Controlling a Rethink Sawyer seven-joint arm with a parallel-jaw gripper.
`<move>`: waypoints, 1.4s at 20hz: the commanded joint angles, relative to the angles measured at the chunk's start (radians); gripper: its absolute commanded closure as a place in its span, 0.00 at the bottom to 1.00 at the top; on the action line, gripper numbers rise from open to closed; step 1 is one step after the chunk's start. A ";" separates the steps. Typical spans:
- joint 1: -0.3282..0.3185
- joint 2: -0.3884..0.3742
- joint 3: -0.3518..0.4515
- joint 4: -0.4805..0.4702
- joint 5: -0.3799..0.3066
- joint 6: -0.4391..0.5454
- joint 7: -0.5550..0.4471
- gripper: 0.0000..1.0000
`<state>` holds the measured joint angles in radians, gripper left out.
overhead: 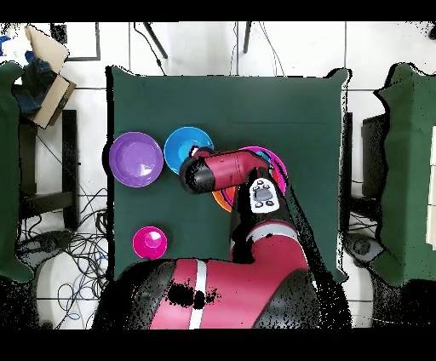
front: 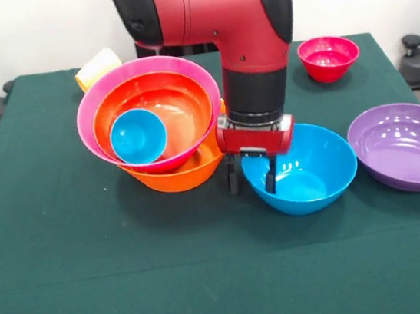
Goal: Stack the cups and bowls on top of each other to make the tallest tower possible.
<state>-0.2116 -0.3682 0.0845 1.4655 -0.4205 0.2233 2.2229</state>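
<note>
The tower (front: 152,126) stands left of centre: a large orange bowl (front: 178,178) at the base, a tilted pink bowl (front: 95,133) in it, then a red-orange bowl (front: 180,107) and a small teal bowl (front: 137,135). A yellow-orange cup (front: 97,67) peeks out behind the pink bowl. Just right of the tower sits a medium blue bowl (front: 305,171). My gripper (front: 251,176) is open and hangs low over that bowl's left rim, one finger (front: 233,179) outside and the other inside. In the overhead view the arm hides the gripper and most of the tower (overhead: 274,162).
A purple bowl (front: 406,145) sits at the right edge of the green table (front: 97,296), and a small magenta bowl (front: 328,56) stands at the far right. From above, the purple bowl (overhead: 136,157), blue bowl (overhead: 183,143) and magenta bowl (overhead: 150,243) lie left of the arm.
</note>
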 commanded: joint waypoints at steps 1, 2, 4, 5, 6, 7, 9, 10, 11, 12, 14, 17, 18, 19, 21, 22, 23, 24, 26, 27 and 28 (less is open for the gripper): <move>0.011 0.126 0.030 -0.032 -0.138 -0.008 -0.095 1.00; 0.013 0.124 0.027 -0.030 -0.135 -0.007 -0.088 1.00; 0.017 0.121 0.022 -0.026 -0.127 -0.006 -0.074 1.00; 0.032 0.116 0.004 -0.028 -0.132 -0.021 -0.058 1.00; 0.046 0.110 -0.011 -0.025 -0.136 -0.028 -0.049 1.00; 0.047 0.109 -0.011 -0.021 -0.134 -0.029 -0.047 1.00; 0.047 0.105 -0.008 -0.020 -0.129 -0.025 -0.049 1.00; 0.044 0.100 -0.001 -0.018 -0.126 -0.017 -0.054 1.00; 0.040 0.095 0.004 -0.015 -0.125 -0.013 -0.057 1.00; 0.034 0.083 0.011 -0.006 -0.123 -0.006 -0.061 1.00; 0.019 0.044 0.031 0.029 -0.116 0.007 -0.070 1.00; 0.000 -0.066 0.056 0.129 -0.099 0.035 -0.075 1.00; -0.013 -0.128 0.072 0.184 -0.086 0.047 -0.075 1.00; -0.019 -0.164 0.080 0.214 -0.077 0.060 -0.077 1.00; -0.030 -0.253 0.094 0.280 -0.056 0.090 -0.078 1.00; -0.038 -0.290 0.105 0.305 -0.045 0.108 -0.082 1.00; -0.046 -0.327 0.116 0.331 -0.033 0.126 -0.087 1.00; -0.059 -0.368 0.131 0.358 -0.016 0.153 -0.096 1.00; -0.076 -0.405 0.151 0.382 -0.002 0.177 -0.104 1.00; -0.090 -0.437 0.167 0.403 0.014 0.198 -0.112 1.00; -0.098 -0.454 0.176 0.413 0.020 0.210 -0.115 1.00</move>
<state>-0.2590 -0.6378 0.1192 1.7102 -0.4425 0.2545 2.2234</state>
